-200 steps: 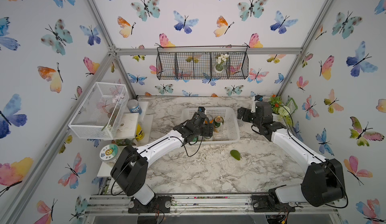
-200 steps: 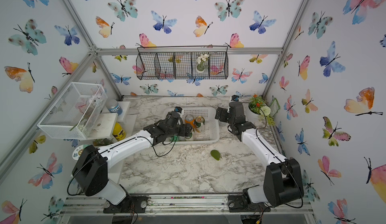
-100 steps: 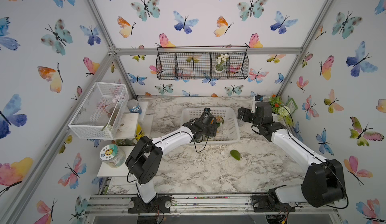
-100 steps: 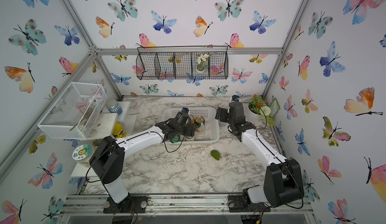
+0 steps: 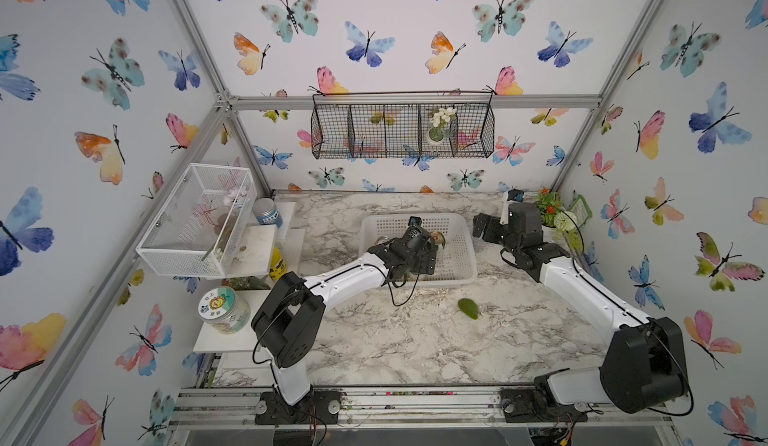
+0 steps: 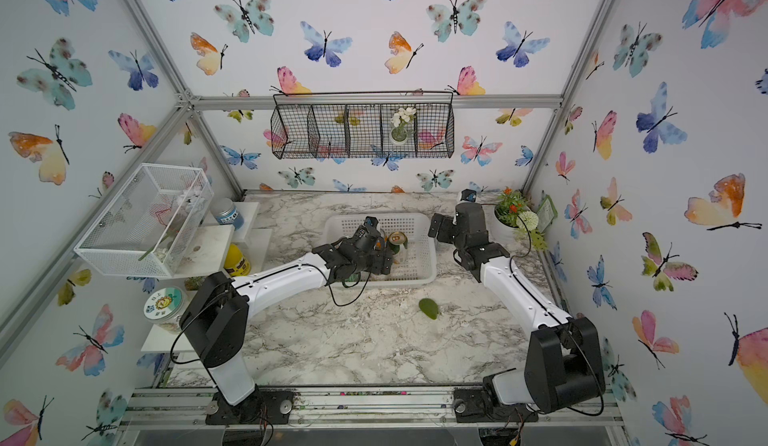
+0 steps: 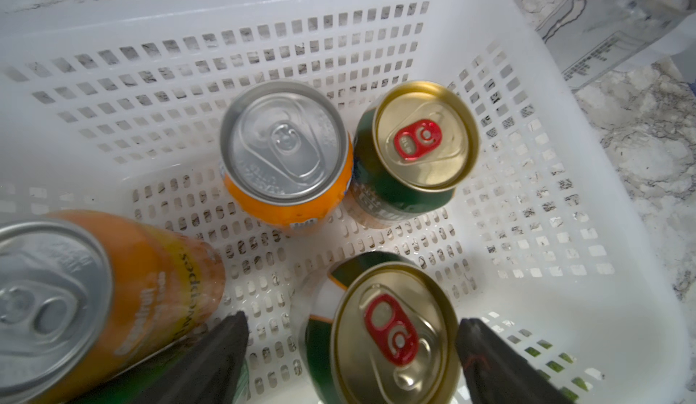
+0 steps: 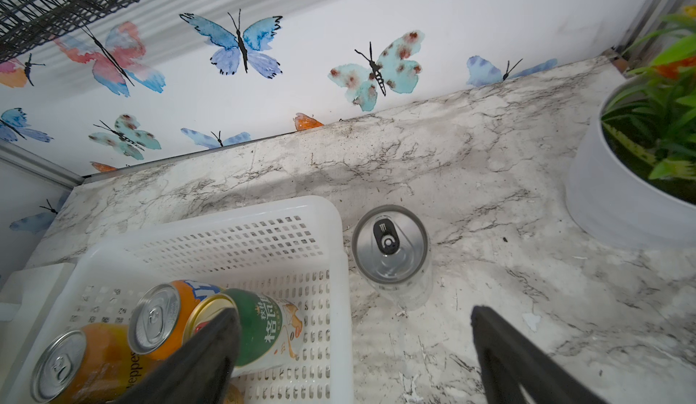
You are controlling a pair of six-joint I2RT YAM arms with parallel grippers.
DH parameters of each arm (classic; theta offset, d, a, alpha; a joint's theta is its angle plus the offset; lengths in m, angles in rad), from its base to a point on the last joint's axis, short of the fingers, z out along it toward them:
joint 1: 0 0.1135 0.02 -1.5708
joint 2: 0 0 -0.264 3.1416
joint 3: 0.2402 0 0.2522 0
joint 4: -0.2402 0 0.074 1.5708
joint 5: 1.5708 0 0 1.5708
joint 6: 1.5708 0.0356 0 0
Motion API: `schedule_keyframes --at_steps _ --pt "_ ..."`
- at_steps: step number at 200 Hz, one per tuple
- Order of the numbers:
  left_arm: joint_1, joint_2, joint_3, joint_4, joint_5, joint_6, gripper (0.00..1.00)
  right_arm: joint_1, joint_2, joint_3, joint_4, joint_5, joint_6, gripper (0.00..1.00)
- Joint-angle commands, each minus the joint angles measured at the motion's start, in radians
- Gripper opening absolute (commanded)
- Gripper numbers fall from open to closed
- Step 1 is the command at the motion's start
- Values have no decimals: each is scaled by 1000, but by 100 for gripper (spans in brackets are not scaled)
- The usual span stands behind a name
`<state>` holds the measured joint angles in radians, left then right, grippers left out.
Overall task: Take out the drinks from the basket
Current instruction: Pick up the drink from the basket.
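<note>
Left gripper [image 7: 350, 326], jaws spread wide, straddles a dark green gold-topped can [image 7: 391, 342] inside the white perforated basket [image 7: 263, 2], near an orange can [image 7: 286, 149], a second orange can [image 7: 94, 300] and another dark green can [image 7: 414, 146]. Right gripper [image 8: 352, 313] is spread wide, holding nothing, above the marble counter [image 8: 489, 157]. A slim silver can [image 8: 391, 247] stands just outside the basket.

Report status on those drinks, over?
Left hand open, flanking gold-top can in basket. Right hand open, empty. Silver can out on counter. Orange can close alongside.
</note>
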<state>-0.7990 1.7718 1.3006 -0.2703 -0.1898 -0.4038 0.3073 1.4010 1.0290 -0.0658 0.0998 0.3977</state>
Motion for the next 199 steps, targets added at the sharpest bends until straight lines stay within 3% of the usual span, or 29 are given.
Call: schedule_keyframes --at_steps 1,20,127,199 --pt "-7 -28 9 -43 -45 5 94 0 -14 -12 17 14 -17 99" --pt "-9 -29 13 -41 -55 10 100 0 -14 -8 17 15 -17 98" --pt "-15 -61 23 3 -35 10 100 0 0 -6 18 11 -17 98" --pt "-14 31 61 -35 -45 8 95 0 -9 -9 17 17 -18 99"
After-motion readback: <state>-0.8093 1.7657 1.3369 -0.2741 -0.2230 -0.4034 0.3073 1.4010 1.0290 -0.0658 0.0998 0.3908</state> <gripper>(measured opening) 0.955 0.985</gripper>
